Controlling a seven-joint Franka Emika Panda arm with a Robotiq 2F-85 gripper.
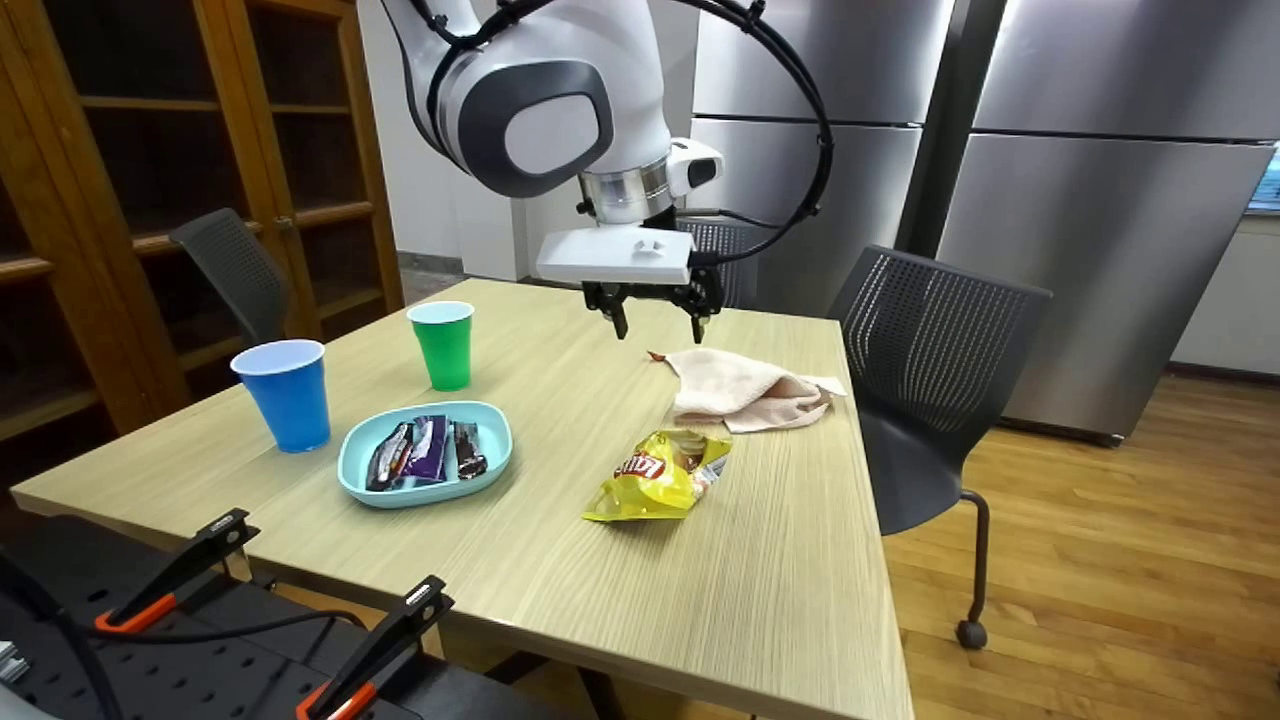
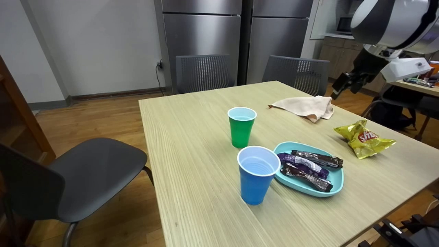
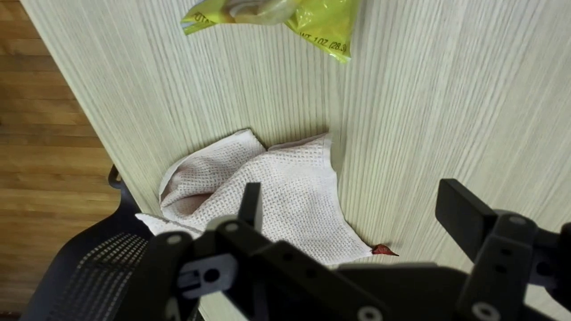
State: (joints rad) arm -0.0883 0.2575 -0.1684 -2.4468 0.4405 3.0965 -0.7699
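black two-finger pincer (image 1: 659, 331) spread wide, holding nothing. pale pink woven cloth (image 3: 294, 191) crumpled below pincer, mostly toward one finger. risk: lowering here could press that finger into folds; cause: off-centre alignment.

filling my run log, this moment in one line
gripper: open, empty | nearest: cloth | also on table: chip bag, tray of bars, blue cup, green cup

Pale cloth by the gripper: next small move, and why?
I'd probably nudge the gripper sideways toward the middle of the pale cloth. In the wrist view it stands open but looks off-centre: one fingertip overlaps the cloth, while the other shows over the tabletop beside it.
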